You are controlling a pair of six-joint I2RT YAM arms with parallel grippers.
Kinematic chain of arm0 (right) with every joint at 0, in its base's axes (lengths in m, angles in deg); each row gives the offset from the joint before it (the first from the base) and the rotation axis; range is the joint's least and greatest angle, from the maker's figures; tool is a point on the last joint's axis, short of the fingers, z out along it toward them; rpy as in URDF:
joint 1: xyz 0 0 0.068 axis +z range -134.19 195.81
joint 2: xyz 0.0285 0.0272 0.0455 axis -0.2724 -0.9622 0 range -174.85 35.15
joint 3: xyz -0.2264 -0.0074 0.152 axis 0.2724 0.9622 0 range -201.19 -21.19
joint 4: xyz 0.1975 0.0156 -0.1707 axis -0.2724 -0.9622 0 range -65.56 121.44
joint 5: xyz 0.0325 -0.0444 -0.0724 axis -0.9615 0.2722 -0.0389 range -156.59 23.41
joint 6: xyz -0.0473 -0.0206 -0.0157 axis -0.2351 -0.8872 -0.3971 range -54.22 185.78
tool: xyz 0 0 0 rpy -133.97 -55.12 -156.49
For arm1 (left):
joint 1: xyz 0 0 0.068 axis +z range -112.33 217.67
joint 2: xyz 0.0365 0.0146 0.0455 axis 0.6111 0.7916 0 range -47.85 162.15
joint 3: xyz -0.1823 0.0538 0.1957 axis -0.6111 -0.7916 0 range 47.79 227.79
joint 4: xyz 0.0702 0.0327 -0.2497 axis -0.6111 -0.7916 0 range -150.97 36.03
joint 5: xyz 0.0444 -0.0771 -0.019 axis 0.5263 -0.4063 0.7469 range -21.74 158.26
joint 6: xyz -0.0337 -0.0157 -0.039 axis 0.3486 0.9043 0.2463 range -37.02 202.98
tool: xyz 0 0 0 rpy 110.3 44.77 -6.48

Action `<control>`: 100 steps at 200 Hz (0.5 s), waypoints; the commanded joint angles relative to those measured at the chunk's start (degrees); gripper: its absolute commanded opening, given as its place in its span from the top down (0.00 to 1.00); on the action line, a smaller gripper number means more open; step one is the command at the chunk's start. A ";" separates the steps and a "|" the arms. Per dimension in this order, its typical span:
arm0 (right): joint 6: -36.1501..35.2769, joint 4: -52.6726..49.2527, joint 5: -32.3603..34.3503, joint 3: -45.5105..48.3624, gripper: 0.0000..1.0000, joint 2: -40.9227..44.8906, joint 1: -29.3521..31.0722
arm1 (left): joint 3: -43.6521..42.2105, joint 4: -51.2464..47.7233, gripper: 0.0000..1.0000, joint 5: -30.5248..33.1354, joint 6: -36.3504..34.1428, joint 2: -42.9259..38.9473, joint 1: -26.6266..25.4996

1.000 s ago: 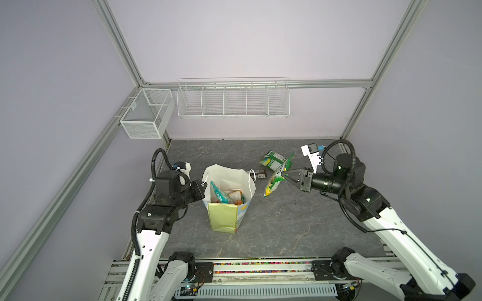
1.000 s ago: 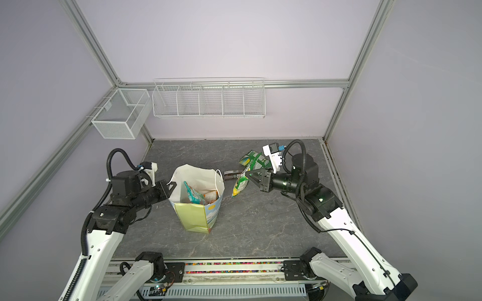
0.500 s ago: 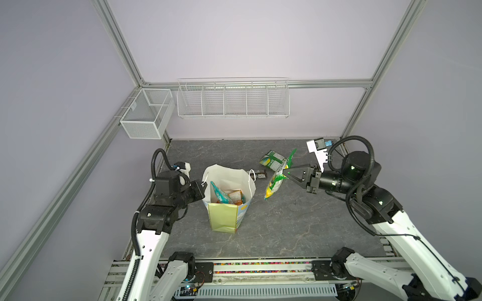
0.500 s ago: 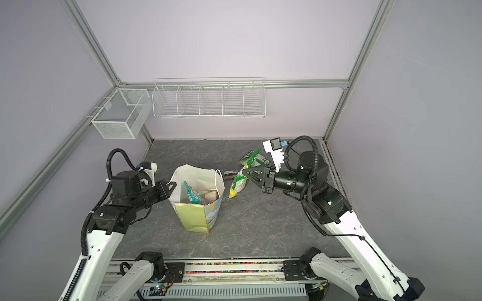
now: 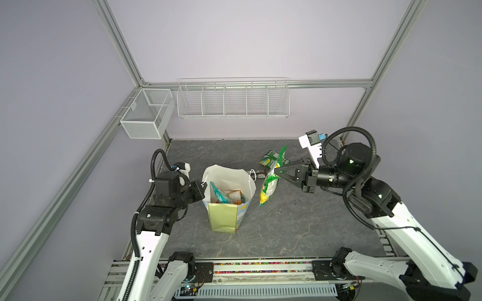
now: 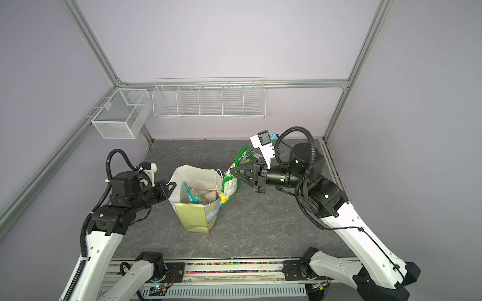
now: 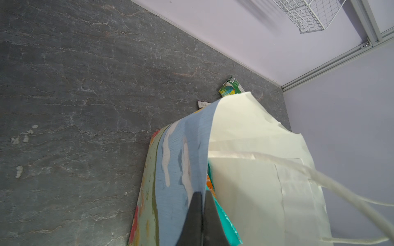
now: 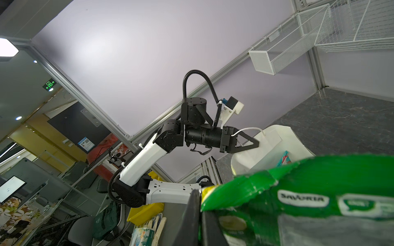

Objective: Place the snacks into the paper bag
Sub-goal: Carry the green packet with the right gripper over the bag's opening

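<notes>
Right gripper [image 5: 275,171] is pinching the top seal of a yellow-green packet [image 5: 268,187], jaws closed tight on the crinkled edge. Packet is reaching both above and below the fingertips, with SAVORIA print showing in the right wrist view. Paper bag [image 5: 224,216] is standing upright and open just ahead of those fingertips, between the two grippers. Held packet is hanging just beside the bag's rim, outside it, on the side away from the left gripper [image 5: 204,184]. Left gripper is clamping the bag's wall at the rim, fingers [image 7: 194,217] pressed together with the paper between them. Printed blue face is sitting on one side of them, white lining on the other. White cord handle [image 8: 248,129] is draping across that gripper in the right wrist view. Just past the left fingertips, inside the bag, a teal packet [image 5: 218,194] and an orange packet [image 5: 235,195] are sitting. Just behind the right gripper, on its far side, a green packet [image 5: 270,159] is lying on the table [image 5: 300,221], apart from the bag. Small dark bar [image 5: 261,174] is lying close under the right fingertips, near the bag's far edge; cannot tell if it is touching the bag
</notes>
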 commanded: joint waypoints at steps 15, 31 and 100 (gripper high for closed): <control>-2.35 2.30 -0.69 -4.99 0.93 -3.03 3.20 | 1.16 1.80 1.00 -0.04 0.38 -1.46 0.43; -2.78 1.80 -0.65 -7.01 0.93 -4.96 4.60 | 1.03 1.69 1.00 0.08 0.34 -1.66 0.43; -3.95 -0.25 -0.44 -14.53 0.93 -11.81 8.44 | 0.61 1.80 1.00 -0.07 0.50 -2.21 0.47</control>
